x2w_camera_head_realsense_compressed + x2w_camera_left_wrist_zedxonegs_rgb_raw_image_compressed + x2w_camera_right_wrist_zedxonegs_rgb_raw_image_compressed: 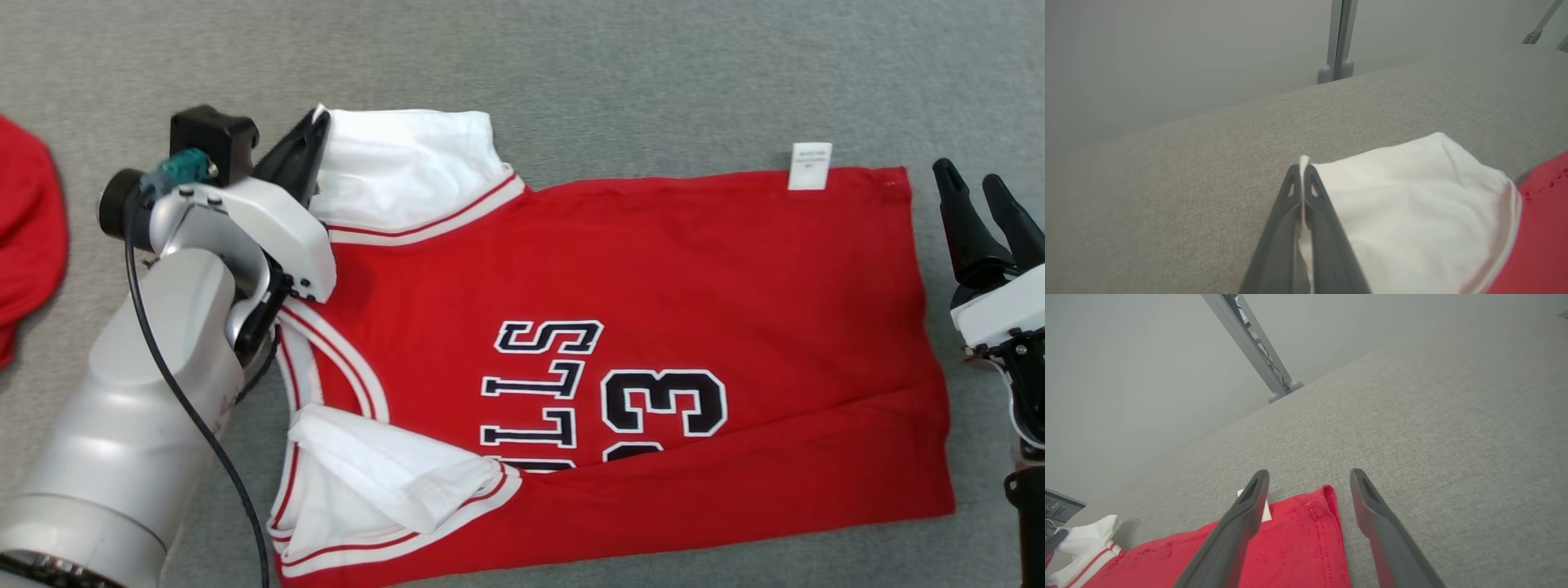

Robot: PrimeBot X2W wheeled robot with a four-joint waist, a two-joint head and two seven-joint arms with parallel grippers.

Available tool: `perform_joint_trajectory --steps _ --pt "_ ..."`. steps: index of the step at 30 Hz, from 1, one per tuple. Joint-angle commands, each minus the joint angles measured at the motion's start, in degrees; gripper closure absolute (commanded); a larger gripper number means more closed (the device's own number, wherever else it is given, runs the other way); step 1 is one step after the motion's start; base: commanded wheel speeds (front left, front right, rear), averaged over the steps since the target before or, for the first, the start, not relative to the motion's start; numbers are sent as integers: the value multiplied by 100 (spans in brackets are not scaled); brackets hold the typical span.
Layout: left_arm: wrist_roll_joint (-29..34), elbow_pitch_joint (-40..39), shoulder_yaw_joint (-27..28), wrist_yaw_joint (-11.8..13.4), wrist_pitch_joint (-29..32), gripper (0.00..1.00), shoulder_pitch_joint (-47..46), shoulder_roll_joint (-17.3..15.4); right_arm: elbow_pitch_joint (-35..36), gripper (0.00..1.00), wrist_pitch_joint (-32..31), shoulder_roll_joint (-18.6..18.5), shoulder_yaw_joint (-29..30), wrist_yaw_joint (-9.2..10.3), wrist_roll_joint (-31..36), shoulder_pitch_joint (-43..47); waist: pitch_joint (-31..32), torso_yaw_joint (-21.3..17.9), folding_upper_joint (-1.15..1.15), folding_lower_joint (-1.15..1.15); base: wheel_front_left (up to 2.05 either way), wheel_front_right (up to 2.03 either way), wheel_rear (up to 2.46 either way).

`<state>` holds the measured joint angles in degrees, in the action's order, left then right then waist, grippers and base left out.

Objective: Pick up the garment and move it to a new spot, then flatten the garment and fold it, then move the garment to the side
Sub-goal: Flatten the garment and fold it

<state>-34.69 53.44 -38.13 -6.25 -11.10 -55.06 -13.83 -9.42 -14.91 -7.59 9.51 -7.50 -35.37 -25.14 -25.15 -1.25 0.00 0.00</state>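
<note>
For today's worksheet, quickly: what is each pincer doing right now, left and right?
Left pincer: shut on the white sleeve of the jersey.
Right pincer: open, holding nothing.

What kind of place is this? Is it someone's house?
Probably a robot test room, not a home. The red jersey lies on a wide grey fabric-covered table, with a bare grey wall and a metal frame post behind it.

The red garment [669, 261] carries black, white-edged letters [539, 384] turned sideways: S, L, L, and a further one cut off at a fold. Beside them stands a 3 [663, 402] and part of another digit. The white tag [810, 166] bears print too small to read
</note>
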Motion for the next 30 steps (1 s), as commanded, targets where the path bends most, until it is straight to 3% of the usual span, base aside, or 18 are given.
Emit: perform_joint_trajectory --steps 1,10,25,26,27,30 --pt "-10 -128 6 26 -62 100 99 -50 -141 0 -61 -104 13 2 -25 -84 72 153 0 0 0 0 0" --pt "-123 -1325 41 392 -110 100 861 -154 -1287 0 -212 -710 -193 2 146 -454 175 515 0 0 0 0 0" --pt "-214 -2964 -11 949 319 100 1627 -455 -2350 0 -115 -1104 -779 2 99 -862 223 767 0 0 0 0 0" --pt "-220 -3023 -13 971 340 100 1650 -471 -2389 61 -109 -1115 -826 2 81 -866 231 770 0 0 0 0 0" --pt "-223 -3072 -11 996 367 100 1674 -486 -2403 100 -78 -1139 -893 2 66 -872 240 770 0 0 0 0 0" --pt "-232 -3195 -14 1050 427 100 1742 -540 -2396 100 67 -1168 -1026 2 0 -878 274 756 0 0 0 0 0"
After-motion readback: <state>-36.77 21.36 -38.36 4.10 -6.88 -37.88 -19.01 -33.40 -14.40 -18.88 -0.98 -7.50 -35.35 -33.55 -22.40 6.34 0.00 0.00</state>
